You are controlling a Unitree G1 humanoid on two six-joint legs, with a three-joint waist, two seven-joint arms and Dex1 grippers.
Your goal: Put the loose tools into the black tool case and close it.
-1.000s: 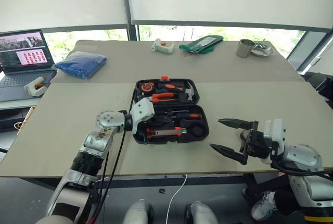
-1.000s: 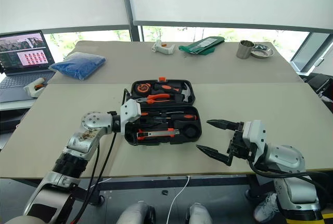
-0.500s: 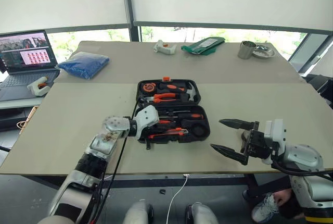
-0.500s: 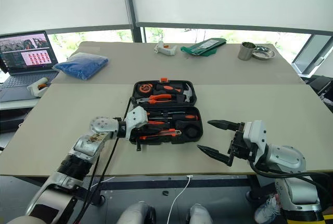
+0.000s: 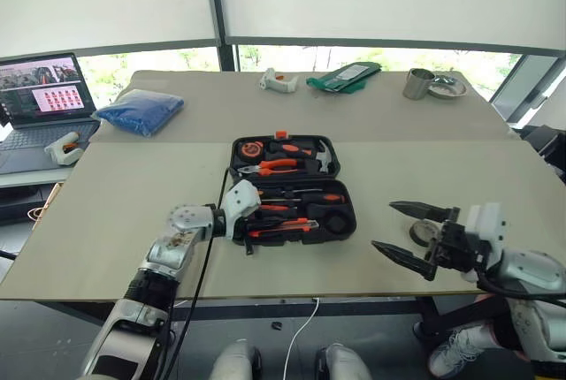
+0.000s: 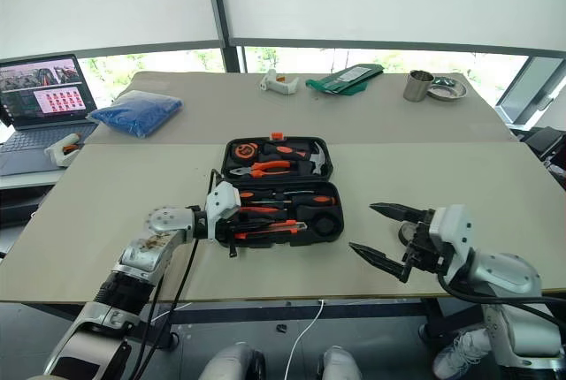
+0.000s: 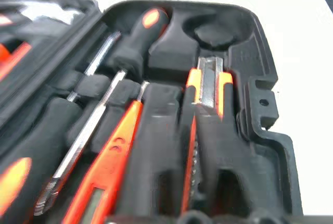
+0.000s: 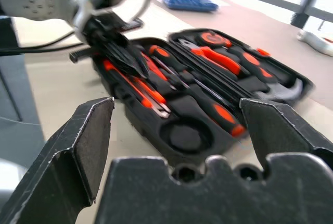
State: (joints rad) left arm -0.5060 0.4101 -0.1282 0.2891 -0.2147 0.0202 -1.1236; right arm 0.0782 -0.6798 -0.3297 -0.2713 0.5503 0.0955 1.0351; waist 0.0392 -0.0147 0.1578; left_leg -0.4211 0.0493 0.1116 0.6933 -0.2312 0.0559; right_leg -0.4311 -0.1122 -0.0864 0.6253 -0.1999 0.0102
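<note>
a: where's the tool case (image 5: 293, 186)?
b: lying open on the tabletop (image 5: 124, 194), about midway along its near half, lid laid flat toward the far side. pliers (image 5: 270, 166) and a hammer (image 5: 320, 158) sit in the lid half.
a: and the tools?
b: in the near half, in their slots. two screwdrivers (image 5: 308, 195) with black-and-orange handles, a slim orange screwdriver (image 7: 106, 164), and the utility knife (image 5: 283, 230) along the near wall.
a: left gripper (image 8: 127, 57)?
b: at the case's left end, reaching in over the tools. the right wrist view shows its black fingers low over the knife and the slim screwdriver. they look only slightly parted, but i can't tell whether they hold anything.
a: right gripper (image 5: 414, 239)?
b: near the front edge of the tabletop, right of the case and apart from it, fingers spread wide with nothing between them.
a: anything else up there?
b: a blue bag (image 5: 139, 110) by the left edge, a white glue gun (image 5: 278, 82) and a green pouch (image 5: 344, 75) along the far edge, a metal cup (image 5: 417, 83) at the far right corner.
</note>
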